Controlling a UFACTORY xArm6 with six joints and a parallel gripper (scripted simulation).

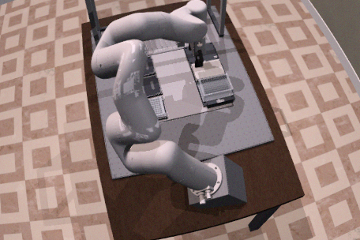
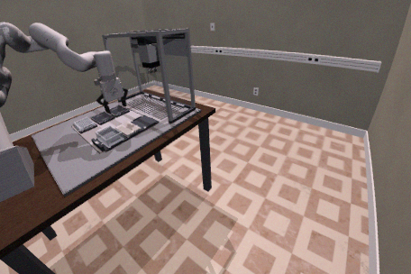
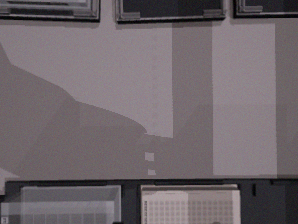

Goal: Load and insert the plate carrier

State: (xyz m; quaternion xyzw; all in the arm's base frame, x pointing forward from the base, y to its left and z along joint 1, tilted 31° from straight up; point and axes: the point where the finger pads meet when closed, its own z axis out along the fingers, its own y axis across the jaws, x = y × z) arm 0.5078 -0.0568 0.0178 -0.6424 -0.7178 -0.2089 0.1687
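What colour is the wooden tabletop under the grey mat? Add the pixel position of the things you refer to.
Dark brown (image 1: 150, 208) (image 2: 27, 214), best seen from the top view.

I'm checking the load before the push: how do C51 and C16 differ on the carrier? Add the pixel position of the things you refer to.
C51 (image 1: 215, 86) (image 2: 110, 134) (image 3: 70, 206) is grey and see-through-looking; C16 (image 1: 208, 69) (image 2: 130, 127) (image 3: 187, 212) is cream.
C51 stands taller; C16 is low.
C51 is at the end nearer the arm's base; C16 is next to it, farther in.
Both are on PC7 (image 1: 227, 101) (image 2: 145, 122) (image 3: 130, 200).
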